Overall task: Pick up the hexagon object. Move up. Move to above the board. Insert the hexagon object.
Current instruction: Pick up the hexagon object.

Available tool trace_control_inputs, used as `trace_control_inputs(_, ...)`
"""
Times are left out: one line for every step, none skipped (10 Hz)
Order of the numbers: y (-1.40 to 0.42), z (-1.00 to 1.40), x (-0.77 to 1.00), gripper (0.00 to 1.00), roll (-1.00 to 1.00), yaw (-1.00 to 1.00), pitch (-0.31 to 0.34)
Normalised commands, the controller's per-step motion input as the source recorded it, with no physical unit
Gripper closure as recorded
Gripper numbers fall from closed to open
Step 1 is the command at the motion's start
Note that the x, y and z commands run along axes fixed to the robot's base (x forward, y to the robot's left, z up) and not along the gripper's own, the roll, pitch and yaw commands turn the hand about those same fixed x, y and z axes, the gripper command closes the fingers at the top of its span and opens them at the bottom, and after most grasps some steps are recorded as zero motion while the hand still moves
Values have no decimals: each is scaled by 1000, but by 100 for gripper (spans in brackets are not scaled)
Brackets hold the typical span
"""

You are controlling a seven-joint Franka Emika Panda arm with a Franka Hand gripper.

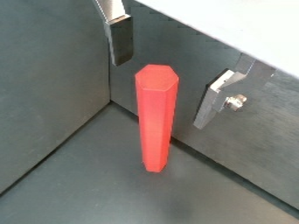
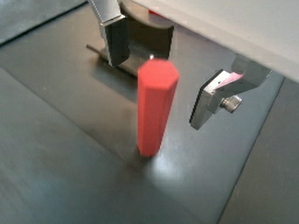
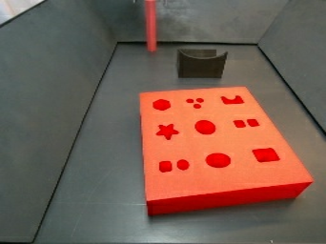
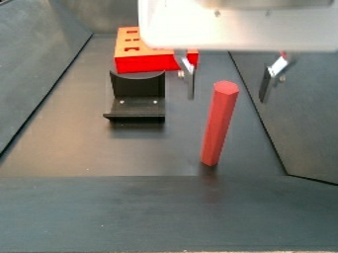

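The gripper is hovering with its 2 fingers spread apart around the top of the rod, which is standing upright on the counter, well apart from the board.

We counted one hexagon object, standing upright on the floor. There was one board. On its top we counted nine cutout places, in three rows of three: one star, one large square, two round or oval single holes, one hexagon hole, one notched shape, one pair of small squares, one pair of a small square and a small circle and one cluster of three small dots. We saw one fixture. There was one gripper, poised over the hexagon object's top, with two fingers, one on each side and both clear of it.
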Motion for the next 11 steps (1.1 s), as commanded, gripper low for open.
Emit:
trace_control_inputs(0,-377,0,0,-23,51,-133)
trace_control_inputs(0,-291,0,0,-51,40,-94)
trace_control_inputs(0,-209,0,0,-34,20,-74)
trace_control_inputs(0,-160,43,0,-33,80,-34)
trace_control_inputs(-23,-83,0,0,-9,249,-30)
trace_control_inputs(-46,-11,0,0,-13,346,-56)
trace_control_inputs(-74,-43,0,0,-21,323,-64)
trace_control_inputs(-80,-77,0,0,-27,174,-29)
trace_control_inputs(-29,-169,0,0,-51,57,-20)
trace_control_inputs(0,-186,0,0,-96,0,-51)
trace_control_inputs(0,-43,-23,0,-60,0,-130)
